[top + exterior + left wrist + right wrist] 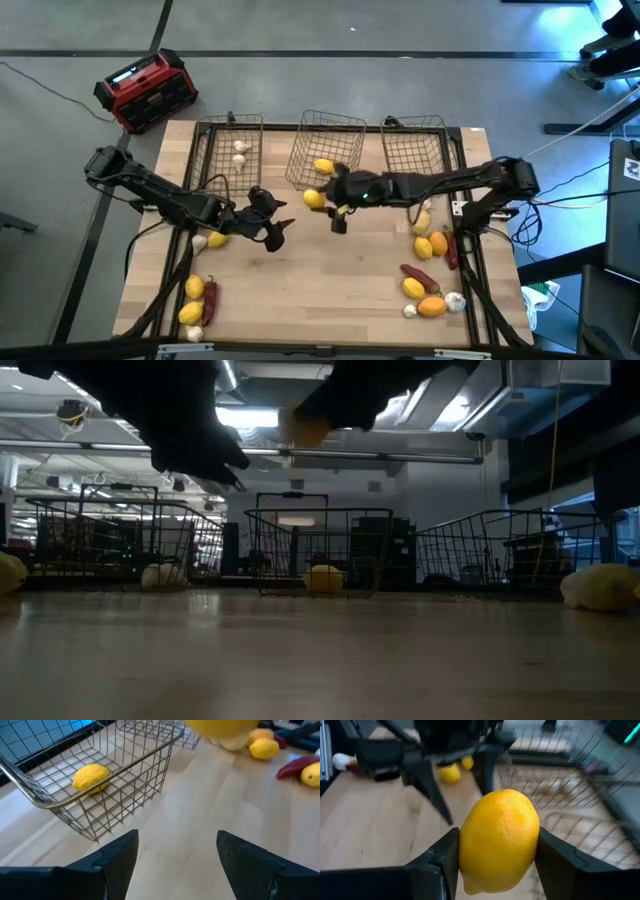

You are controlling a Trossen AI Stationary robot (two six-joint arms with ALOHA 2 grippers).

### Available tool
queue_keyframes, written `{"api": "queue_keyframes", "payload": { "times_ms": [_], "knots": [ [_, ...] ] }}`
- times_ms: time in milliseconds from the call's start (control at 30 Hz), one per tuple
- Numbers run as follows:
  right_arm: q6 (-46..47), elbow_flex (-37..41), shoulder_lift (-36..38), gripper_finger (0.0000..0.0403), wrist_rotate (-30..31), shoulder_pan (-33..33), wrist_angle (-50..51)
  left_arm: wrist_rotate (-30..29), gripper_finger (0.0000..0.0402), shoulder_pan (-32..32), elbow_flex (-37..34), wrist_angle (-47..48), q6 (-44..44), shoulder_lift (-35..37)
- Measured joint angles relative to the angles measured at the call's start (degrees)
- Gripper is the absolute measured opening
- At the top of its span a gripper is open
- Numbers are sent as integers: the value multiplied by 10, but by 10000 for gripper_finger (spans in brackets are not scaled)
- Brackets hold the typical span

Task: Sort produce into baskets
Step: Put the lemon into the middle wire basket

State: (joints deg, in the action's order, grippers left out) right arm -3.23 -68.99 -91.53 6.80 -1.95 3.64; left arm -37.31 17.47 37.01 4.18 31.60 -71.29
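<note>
Early in the sort, I'd say. My right pincer is clamped on a lemon, held off the table just short of the middle basket. That basket has one lemon inside. The left basket, beyond my left pincer, holds two white bulbs. The right basket, off to the far side of the carried lemon, looks bare as far as I can see.

Left pincer is released and holds nothing, hovering over the table beside the right one.

Still loose: a lemon and bulb just behind the left pincer, a cluster at the near-left corner, and a bigger pile of lemons, red peppers, an orange one and bulbs on the right side. Most work is left, I judge.

Table is pale wood planks. Grey floor around, a red-and-black box beyond the left corner, and a dim workshop with ceiling lights behind.
</note>
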Motion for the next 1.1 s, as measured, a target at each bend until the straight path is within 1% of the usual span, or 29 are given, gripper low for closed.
{"api": "queue_keyframes", "payload": {
  "times_ms": [167,300,400,467,633,733,900,1100],
  "knots": [
    [-21,0,36,196,5,59,15,0,266,0,0,-18,8,0],
    [-35,0,39,196,-1,122,37,-3,266,0,0,-21,2,0],
    [-51,0,34,197,-4,171,39,-20,266,-3,0,-23,0,0],
    [-51,0,27,197,-18,203,43,-29,266,-10,0,-24,0,0],
    [-46,0,1,197,-74,266,24,-30,266,-27,0,-23,13,0],
    [-46,0,-19,197,-82,287,17,-30,266,-30,0,-24,26,0],
    [-46,-5,-64,197,-121,312,7,-30,266,-29,0,-23,43,0],
    [-41,-63,-130,197,-124,321,57,-30,266,-25,0,-23,62,0]
  ]
}}
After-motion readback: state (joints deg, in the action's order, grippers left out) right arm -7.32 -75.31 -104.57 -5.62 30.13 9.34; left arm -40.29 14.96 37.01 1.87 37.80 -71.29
